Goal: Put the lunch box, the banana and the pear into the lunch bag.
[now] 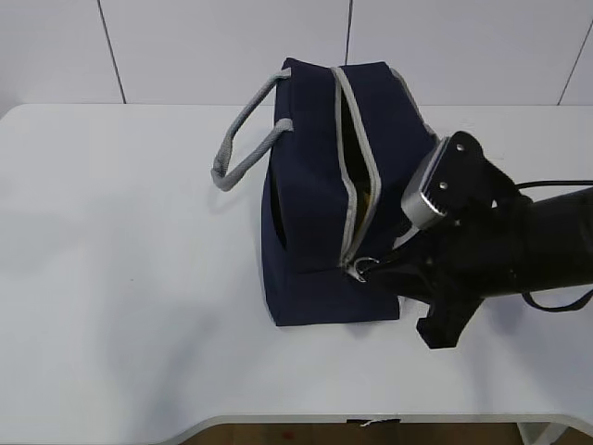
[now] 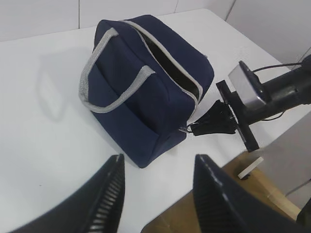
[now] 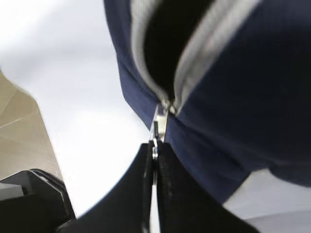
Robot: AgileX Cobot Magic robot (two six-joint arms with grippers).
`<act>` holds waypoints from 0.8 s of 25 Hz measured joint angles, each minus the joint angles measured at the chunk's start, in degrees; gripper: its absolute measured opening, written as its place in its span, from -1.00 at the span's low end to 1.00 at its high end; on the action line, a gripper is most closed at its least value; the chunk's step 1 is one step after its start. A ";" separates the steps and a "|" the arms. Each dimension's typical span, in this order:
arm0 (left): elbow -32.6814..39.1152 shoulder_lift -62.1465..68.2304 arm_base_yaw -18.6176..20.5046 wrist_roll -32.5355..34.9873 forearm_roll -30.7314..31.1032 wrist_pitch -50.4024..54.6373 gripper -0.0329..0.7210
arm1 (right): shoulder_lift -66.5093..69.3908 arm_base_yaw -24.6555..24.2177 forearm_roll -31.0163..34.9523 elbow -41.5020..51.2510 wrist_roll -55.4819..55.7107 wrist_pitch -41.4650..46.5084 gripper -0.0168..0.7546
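Note:
The navy lunch bag [image 1: 315,222] stands mid-table with its grey zipper [image 1: 357,185] open along the top; a sliver of yellow shows inside, too small to name. It also shows in the left wrist view [image 2: 146,82] and the right wrist view [image 3: 233,97]. My right gripper [image 1: 371,269] is shut on the zipper's metal ring pull [image 3: 158,126] at the bag's near end, its tips [image 3: 154,148] pinching the ring. My left gripper [image 2: 158,167] is open and empty, above the table's front edge, apart from the bag. Lunch box, banana and pear are out of view.
One grey strap handle lies off the bag's left side. The white table [image 1: 111,260] stretches to the left of the bag. White wall panels stand behind. The table's front edge [image 2: 194,194] and floor show under my left gripper.

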 joint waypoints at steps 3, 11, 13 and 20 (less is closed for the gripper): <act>0.00 0.00 0.00 0.00 -0.20 0.00 0.02 | -2.64 0.00 -0.87 0.00 0.47 1.31 -0.94; 0.00 0.00 0.00 0.00 -0.32 0.00 0.02 | -5.24 0.00 -2.28 -2.19 0.47 4.44 -0.94; 0.00 0.00 0.00 0.00 -0.32 0.00 0.02 | -5.89 0.00 -2.78 -4.05 0.47 5.02 -0.94; 0.00 0.00 0.00 0.00 -0.32 0.00 0.02 | -6.35 0.00 -5.00 -11.22 0.56 7.94 -0.94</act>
